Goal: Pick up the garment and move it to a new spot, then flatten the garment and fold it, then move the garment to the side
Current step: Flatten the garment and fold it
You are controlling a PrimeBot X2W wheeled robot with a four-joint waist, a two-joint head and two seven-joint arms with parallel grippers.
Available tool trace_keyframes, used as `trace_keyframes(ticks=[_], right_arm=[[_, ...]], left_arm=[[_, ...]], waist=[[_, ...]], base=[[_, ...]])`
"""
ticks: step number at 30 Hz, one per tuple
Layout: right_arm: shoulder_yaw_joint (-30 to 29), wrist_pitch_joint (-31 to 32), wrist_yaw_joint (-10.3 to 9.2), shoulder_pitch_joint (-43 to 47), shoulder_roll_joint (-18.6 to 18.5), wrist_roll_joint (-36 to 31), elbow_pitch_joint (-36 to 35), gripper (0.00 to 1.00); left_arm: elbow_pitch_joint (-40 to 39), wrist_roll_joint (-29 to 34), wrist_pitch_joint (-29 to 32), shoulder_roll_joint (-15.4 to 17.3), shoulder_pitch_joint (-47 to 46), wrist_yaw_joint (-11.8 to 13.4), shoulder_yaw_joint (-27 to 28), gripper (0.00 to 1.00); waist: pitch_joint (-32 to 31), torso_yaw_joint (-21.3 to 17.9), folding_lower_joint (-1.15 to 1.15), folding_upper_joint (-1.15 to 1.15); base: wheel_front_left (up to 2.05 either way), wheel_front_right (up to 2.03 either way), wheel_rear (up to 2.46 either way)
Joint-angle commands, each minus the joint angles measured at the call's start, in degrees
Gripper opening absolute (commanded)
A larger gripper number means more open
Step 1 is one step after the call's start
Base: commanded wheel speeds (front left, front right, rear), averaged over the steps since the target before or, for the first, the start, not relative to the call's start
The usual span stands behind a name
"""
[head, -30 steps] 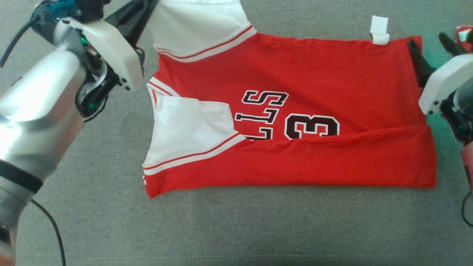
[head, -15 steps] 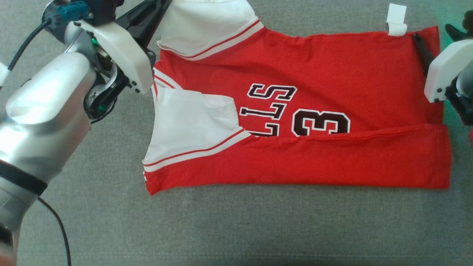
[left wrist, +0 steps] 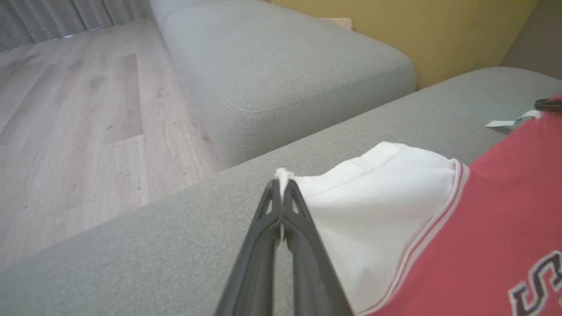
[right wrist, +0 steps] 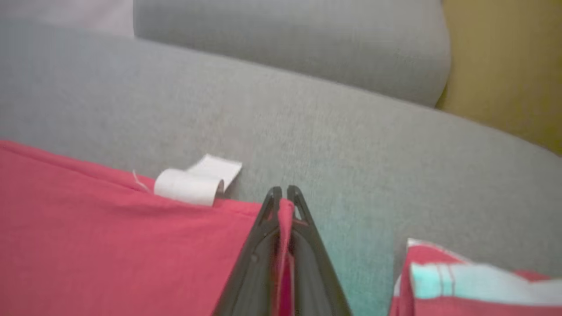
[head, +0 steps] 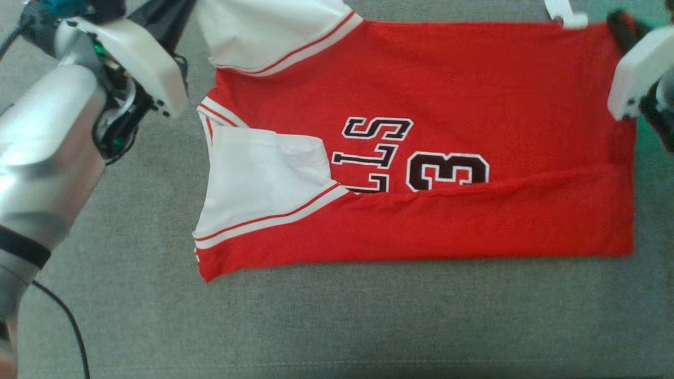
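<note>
Fingers [left wrist: 261, 245] of the left gripper [left wrist: 281, 184] are clamping the white sleeve [left wrist: 373, 197] of the red jersey [head: 421, 89], while the right gripper [right wrist: 283, 191] is pinching shut on its far red corner beside the white tag [right wrist: 189, 186]. The jersey is lying half folded on the grey sofa [head: 337, 321].

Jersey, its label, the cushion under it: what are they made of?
The jersey looks like matte red synthetic knit, fine-grained, limp; sleeves white, smoother. The sofa cushion: grey woven upholstery, heathered flecks. The label: white, curled stiffly, satin or paper, unclear.
</note>
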Motion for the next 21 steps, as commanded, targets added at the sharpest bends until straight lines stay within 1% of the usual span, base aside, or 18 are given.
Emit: trace_keyframes(ticks=[1, 5, 9, 14, 17, 21], right_arm=[[-0.1, -2.3, -0.05, -2.7, -0.6, 1.0, -2.3, 0.00], [-0.2, -6.8, -0.05, -5.0, -0.2, 1.6, -2.7, 0.00], [-0.1, -9.5, -0.05, -7.4, 0.4, 1.7, -1.7, 0.00], [-0.9, -13.4, -0.05, -10.6, 1.4, 1.2, -0.4, 0.00], [-0.6, -15.1, -0.05, -10.8, 1.8, 1.4, 0.9, 0.00], [1.9, -16.7, -0.05, -8.1, 1.3, 2.9, 1.9, 0.00]], left_arm=[[0.2, -0.3, -0.9, 2.6, -3.7, 0.4, 3.5, 0.00], [2.9, -0.2, -2.0, 2.2, -5.4, 0.3, 5.3, 0.00], [5.0, 1.7, -2.6, 1.5, -8.1, 0.4, 7.2, 0.00], [3.4, 5.9, -2.7, 0.7, -10.7, 1.9, 13.7, 0.00], [2.5, 8.5, -2.7, -0.2, -9.2, 1.4, 15.8, 0.00], [1.6, 12.3, -2.7, -0.8, -4.8, -0.1, 16.1, 0.00]], waist=[[0.0, -0.3, 0.00, 0.00], [0.2, -0.8, 0.00, 0.00], [0.6, -1.1, 0.00, 0.00], [1.3, -0.9, 0.00, 0.00], [0.8, -0.5, 0.00, 0.00], [-1.1, 0.3, 0.00, 0.00]], base=[[0.00, 0.00, 0.00], [0.00, 0.00, 0.00], [0.00, 0.00, 0.00], [0.00, 0.00, 0.00], [0.00, 0.00, 0.00], [0.00, 0.00, 0.00]])
